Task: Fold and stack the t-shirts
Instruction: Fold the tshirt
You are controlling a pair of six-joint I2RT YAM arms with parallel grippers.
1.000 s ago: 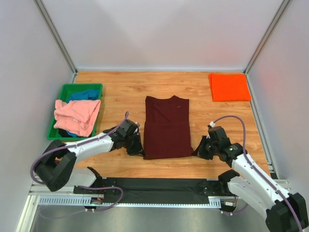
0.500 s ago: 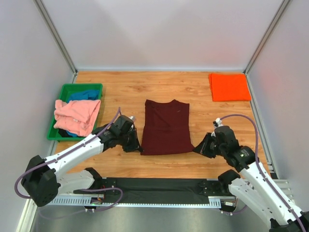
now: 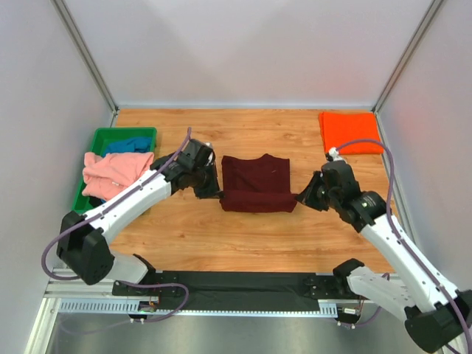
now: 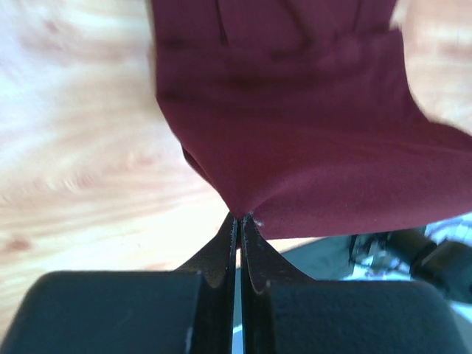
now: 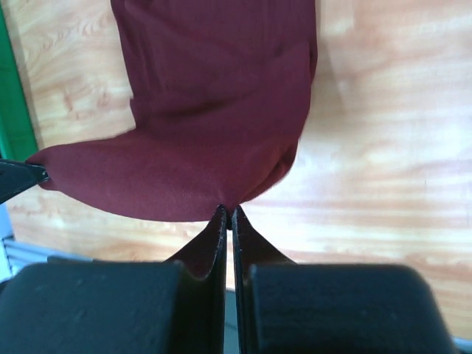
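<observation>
The left arm (image 3: 129, 203) and the right arm (image 3: 394, 247) are alike: smooth white link shells between chunky black joint housings. A thin lilac cable (image 3: 365, 141) runs in loose loops along each one. The left pincer (image 4: 240, 219) and the right pincer (image 5: 227, 212) each have two flat black fingers (image 5: 210, 247) tapering to thin tips, set in a broad matt black block. Both arms stand on a black plate (image 3: 243, 284) at the worktop's (image 3: 221, 236) near edge

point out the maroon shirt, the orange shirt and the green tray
maroon shirt (image 3: 256, 183): top view, on the middle of the folded cloth
orange shirt (image 3: 349, 133): top view, on the centre of the folded square
green tray (image 3: 105, 141): top view, on the bare far-left corner of the tray
</observation>
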